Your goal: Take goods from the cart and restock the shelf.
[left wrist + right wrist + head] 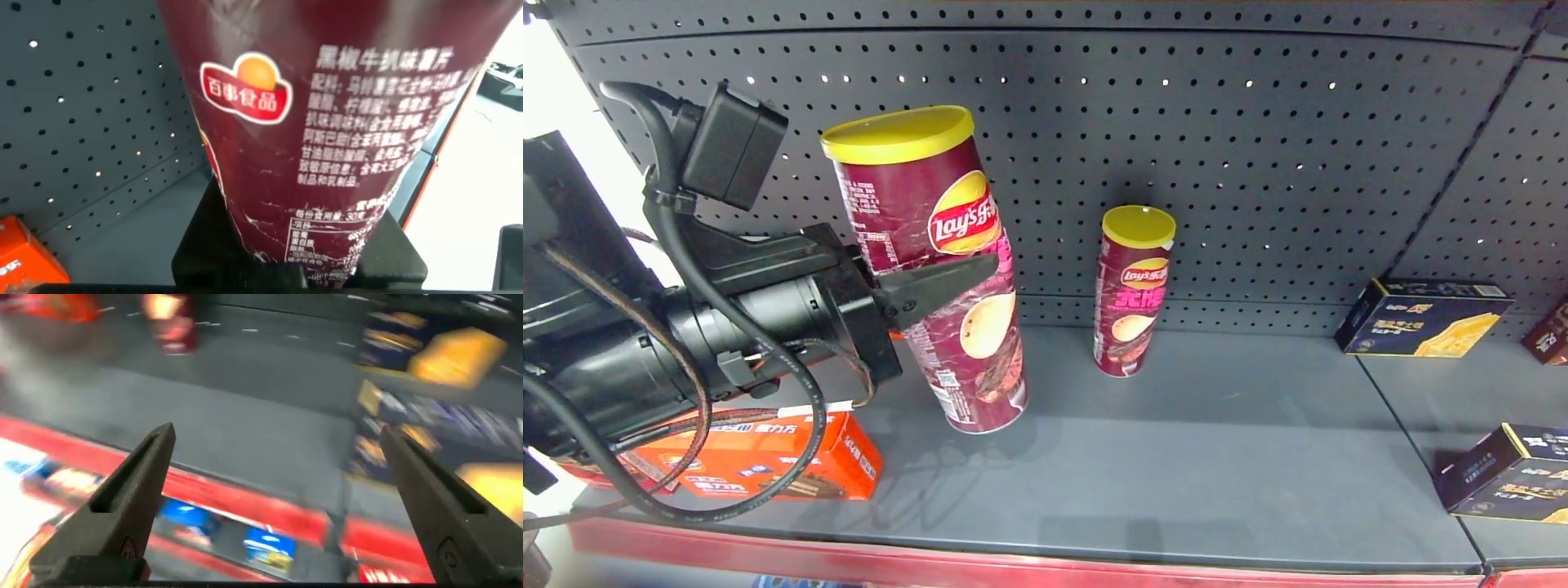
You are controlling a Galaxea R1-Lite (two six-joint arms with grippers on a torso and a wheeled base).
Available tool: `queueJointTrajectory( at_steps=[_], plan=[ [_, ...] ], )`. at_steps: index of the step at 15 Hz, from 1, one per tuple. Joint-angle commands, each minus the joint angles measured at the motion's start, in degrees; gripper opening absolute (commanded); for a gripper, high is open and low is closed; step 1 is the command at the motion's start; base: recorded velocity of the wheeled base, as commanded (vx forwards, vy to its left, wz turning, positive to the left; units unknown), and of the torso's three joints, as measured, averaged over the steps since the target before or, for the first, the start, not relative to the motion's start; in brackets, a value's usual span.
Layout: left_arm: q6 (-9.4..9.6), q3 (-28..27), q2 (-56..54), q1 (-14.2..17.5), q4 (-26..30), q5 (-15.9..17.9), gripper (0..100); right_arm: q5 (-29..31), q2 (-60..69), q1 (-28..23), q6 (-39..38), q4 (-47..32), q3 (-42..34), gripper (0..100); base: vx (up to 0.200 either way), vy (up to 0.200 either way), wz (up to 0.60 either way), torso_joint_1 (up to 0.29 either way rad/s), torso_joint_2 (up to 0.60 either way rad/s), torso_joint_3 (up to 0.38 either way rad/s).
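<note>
A maroon chips can with a yellow lid (pixel 947 269) leans tilted over the left part of the grey shelf board (pixel 1217 474). My left gripper (pixel 935 287) is shut on its middle from the left. The can's base is in the air, above the board. In the left wrist view the can's printed side (pixel 327 122) stands close between the black fingers (pixel 392 253). A second, similar can (pixel 1135 294) stands upright at the pegboard back. My right gripper (pixel 276 433) is open with nothing between its fingers, in front of the shelf's red front edge (pixel 245 502).
An orange box (pixel 768 461) lies at the shelf's front left, under my left arm. Dark blue boxes sit on the right, one at the back (pixel 1421 318) and one at the front (pixel 1511 474). Open board lies between the cans and these boxes.
</note>
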State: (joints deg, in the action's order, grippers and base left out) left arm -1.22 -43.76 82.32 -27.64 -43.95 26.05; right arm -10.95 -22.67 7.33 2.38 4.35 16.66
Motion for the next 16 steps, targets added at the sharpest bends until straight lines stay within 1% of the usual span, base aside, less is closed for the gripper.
queueJointTrajectory(
  at_steps=[1, 4, 5, 7, 8, 11, 13, 14, 16],
  plan=[
    [-0.45, 0.43, -0.15, 0.04, 0.0, -0.3, 0, -1.53, -15.91, 2.25, 0.79, 5.05, 3.02, 100, 0.0, 0.0, 0.0, 0.0, 0.0, 0.0],
    [-1.68, 0.35, -0.41, 0.04, 0.09, -1.35, 0, -1.8, -25.93, 3.48, 0.79, 17.44, 2.58, 100, 0.0, 0.0, 0.0, 0.0, 0.0, 0.0],
    [-1.68, 0.26, -0.5, 0.04, 0.09, -1.35, 0, -1.8, -27.77, 3.4, 0.79, 19.91, 2.5, 100, 0.0, 0.0, 0.0, 0.0, 0.0, 0.0],
    [-1.68, -0.27, -0.85, 0.04, 1.85, -1.35, 0, -1.62, -39.29, 2.96, 0.7, 33.09, 3.46, 100, 0.0, 0.0, 0.0, 0.0, 0.0, 0.0],
    [-1.68, -0.18, -1.02, 0.04, 1.94, -1.35, 0, -2.06, -42.63, 2.78, 0.7, 35.64, 4.17, 100, 0.0, 0.0, 0.0, 0.0, 0.0, 0.0],
    [-1.68, -0.01, -1.46, -0.05, 1.94, -1.18, 0, -8.83, -49.04, 2.78, 1.14, 37.04, 9.44, 100, 0.0, 0.0, 0.0, 0.0, 0.0, 0.0],
    [-1.68, -0.18, -1.55, -0.14, 2.02, -1.0, 0, -11.03, -52.65, 3.04, 2.9, 37.13, 12.78, 100, 0.0, 0.0, 0.0, 0.0, 0.0, 0.0],
    [-1.77, -0.44, -1.55, -0.05, 2.2, -0.83, 0, -15.68, -55.99, 3.04, 6.06, 37.13, 15.85, 100, 0.0, 0.0, 0.0, 0.0, 0.0, 0.0],
    [-2.21, -1.06, -1.55, -0.05, 3.08, -0.74, 0, -21.66, -60.91, 2.61, 7.29, 37.22, 19.46, 100, 0.0, 0.0, 0.0, 0.0, 0.0, 0.0]
  ],
)
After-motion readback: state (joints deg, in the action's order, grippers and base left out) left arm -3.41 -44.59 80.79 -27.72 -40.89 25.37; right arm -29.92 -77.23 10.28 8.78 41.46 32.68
